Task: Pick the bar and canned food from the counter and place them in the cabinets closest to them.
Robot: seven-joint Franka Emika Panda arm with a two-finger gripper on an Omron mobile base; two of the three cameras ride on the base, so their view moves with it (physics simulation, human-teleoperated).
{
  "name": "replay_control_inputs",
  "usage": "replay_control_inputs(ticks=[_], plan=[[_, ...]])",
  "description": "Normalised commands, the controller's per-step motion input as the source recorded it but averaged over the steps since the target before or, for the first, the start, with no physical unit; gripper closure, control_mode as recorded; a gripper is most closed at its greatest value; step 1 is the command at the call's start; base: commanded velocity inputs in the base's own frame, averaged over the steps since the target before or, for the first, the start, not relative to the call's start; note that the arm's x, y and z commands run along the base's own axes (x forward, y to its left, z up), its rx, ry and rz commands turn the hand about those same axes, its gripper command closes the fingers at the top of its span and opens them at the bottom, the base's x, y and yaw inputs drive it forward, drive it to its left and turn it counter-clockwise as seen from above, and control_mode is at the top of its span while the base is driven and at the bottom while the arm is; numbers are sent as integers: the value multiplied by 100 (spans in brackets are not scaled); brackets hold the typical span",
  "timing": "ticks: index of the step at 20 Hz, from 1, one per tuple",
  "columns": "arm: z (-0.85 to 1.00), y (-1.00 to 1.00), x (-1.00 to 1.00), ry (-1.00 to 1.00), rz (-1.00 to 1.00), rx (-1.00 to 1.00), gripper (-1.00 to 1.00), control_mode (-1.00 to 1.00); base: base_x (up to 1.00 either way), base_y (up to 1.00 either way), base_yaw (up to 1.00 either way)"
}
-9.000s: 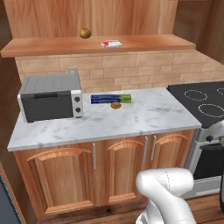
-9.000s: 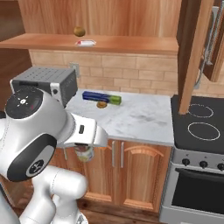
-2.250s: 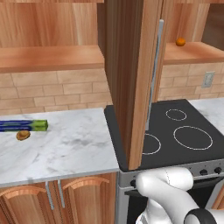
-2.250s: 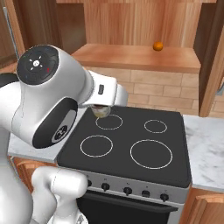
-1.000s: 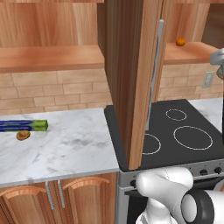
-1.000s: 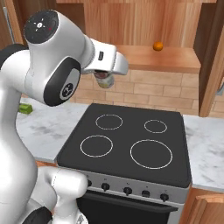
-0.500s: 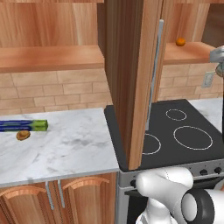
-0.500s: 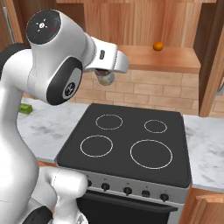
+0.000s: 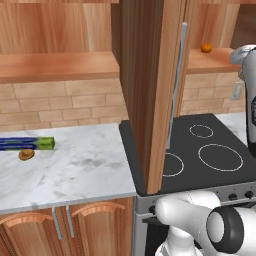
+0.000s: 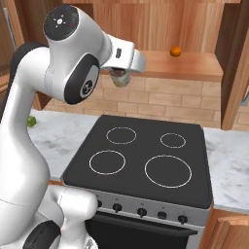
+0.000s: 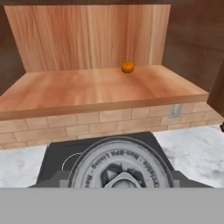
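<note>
Pale-metal-topped canned food [image 11: 121, 166] is pinched in the end effector [image 10: 119, 78], raised above the black stovetop [image 10: 141, 158] before the shelf board [image 11: 96, 89].

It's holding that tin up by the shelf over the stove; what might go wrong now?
The pincer holds the small greenish-labelled can below the wooden shelf board, so it might knock the edge. The round orange fruit already sits there and might get nudged. A slip would drop the can onto the black stovetop.
</note>
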Motion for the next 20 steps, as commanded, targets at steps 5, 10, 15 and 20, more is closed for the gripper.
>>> replay_control_inputs(ticks=[5, 10, 15, 20], plan=[[9, 0, 27, 0, 0, 2, 100, -100, 0, 0, 0], [1, 0, 34, 0, 0, 1, 100, -100, 0, 0, 0], [0, 0, 38, 0, 0, 1, 100, -100, 0, 0, 0], [0, 0, 42, 0, 0, 1, 100, -100, 0, 0, 0]])
